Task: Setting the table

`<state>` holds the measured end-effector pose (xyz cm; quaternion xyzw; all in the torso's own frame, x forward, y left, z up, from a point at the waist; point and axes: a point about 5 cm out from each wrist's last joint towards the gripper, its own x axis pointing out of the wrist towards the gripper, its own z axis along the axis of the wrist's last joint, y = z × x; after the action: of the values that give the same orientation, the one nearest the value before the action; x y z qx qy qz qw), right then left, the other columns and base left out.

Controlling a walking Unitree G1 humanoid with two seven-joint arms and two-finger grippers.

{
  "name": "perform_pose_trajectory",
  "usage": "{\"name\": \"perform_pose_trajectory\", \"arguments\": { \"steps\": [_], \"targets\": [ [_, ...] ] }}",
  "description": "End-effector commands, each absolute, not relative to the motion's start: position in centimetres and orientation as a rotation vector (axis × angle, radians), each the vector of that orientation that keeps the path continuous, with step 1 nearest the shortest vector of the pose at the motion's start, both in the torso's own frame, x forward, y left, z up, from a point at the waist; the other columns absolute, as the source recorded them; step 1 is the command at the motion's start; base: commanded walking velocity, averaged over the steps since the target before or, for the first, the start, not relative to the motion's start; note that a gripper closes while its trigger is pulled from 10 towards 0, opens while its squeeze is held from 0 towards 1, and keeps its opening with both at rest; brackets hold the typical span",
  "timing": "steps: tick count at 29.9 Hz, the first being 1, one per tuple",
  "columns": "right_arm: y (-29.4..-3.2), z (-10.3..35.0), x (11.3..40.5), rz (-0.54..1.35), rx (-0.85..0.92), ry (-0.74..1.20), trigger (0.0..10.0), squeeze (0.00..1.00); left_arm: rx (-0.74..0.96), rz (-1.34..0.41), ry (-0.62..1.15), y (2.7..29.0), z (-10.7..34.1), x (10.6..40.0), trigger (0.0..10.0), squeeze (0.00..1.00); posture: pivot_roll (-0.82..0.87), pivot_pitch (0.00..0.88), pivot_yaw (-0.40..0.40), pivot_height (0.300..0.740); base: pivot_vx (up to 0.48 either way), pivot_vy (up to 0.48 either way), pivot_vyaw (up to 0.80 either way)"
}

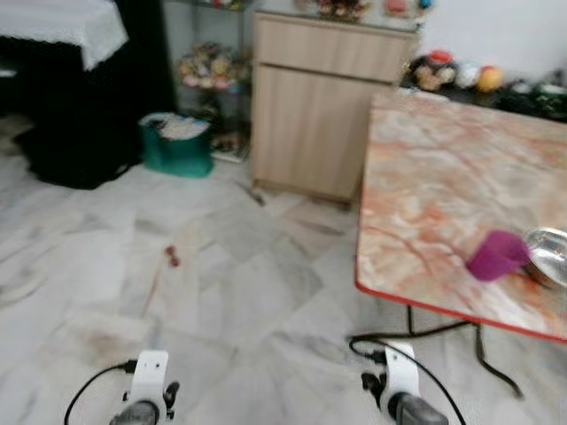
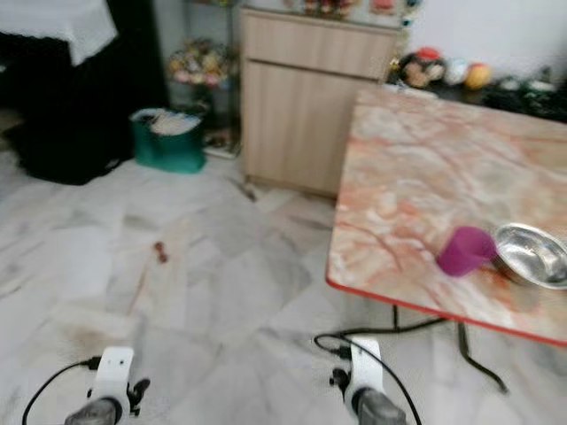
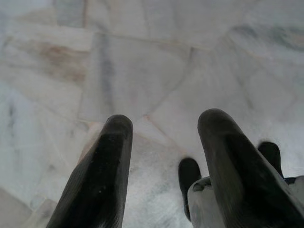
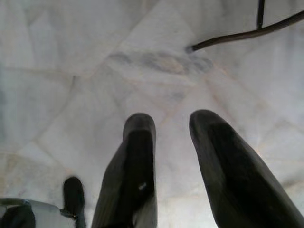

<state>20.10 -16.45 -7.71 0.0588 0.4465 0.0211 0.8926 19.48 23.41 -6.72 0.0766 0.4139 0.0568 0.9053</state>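
Standing upright, purple cup (image 1: pixel 496 255) touches steel bowl (image 1: pixel 549 255); both tools hang parted, empty.

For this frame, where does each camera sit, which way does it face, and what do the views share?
Left eye view: on the head, facing forward and down at the marble-patterned table, purple plastic cup, steel bowl and wooden cabinet; both wrists at the bottom edge.
Right eye view: same scene, slightly shifted.
Left wrist view: looks along the open left gripper at the marble floor.
Right wrist view: looks along the open right gripper at the floor and a dark table leg.
Both wrist views share the floor.
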Motion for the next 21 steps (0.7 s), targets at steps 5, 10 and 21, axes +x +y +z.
{"name": "perform_pose_trajectory", "arguments": {
  "steps": [5,10,21],
  "targets": [
    [-16.99,-7.7,20.03,0.036,0.113,0.926,10.0,0.0,0.148,0.108,0.857,22.88,-6.86,19.49,10.0,0.0,0.08,0.0,-0.076,0.74,0.0,0.0,-0.77],
    [-16.94,-7.71,20.03,0.038,0.113,0.926,10.0,0.0,0.15,0.107,0.855,22.88,-6.83,19.53,10.0,0.0,0.08,0.0,-0.072,0.74,0.0,0.0,-0.77],
    [-16.8,-7.69,20.08,0.025,0.12,0.918,10.0,0.0,0.157,0.092,0.85,22.72,-6.75,19.74,10.0,0.0,0.08,0.0,-0.057,0.74,0.0,0.0,-0.14]
  ]
}}
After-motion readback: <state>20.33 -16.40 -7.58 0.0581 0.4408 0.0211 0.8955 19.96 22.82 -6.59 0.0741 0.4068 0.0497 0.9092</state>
